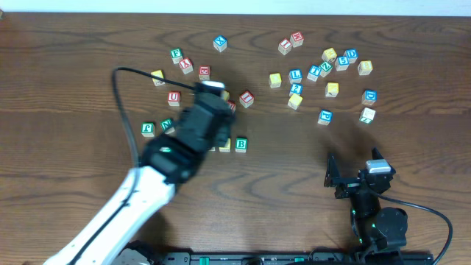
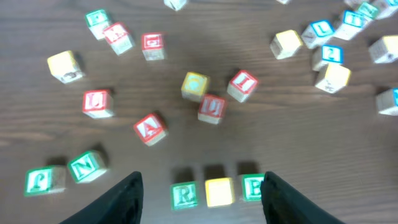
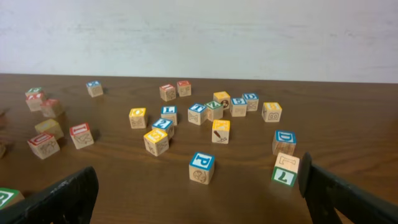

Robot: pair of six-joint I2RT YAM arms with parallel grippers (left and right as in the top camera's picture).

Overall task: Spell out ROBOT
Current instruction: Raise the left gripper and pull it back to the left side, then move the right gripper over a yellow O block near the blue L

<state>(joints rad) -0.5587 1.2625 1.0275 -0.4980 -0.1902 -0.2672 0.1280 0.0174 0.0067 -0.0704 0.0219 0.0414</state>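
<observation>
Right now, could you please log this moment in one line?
placed: R, yellow cube, B | left pincer: open above them | right pincer: open

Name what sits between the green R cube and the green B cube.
A yellow-faced cube, lined up in their row; the left wrist view shows it.
</observation>
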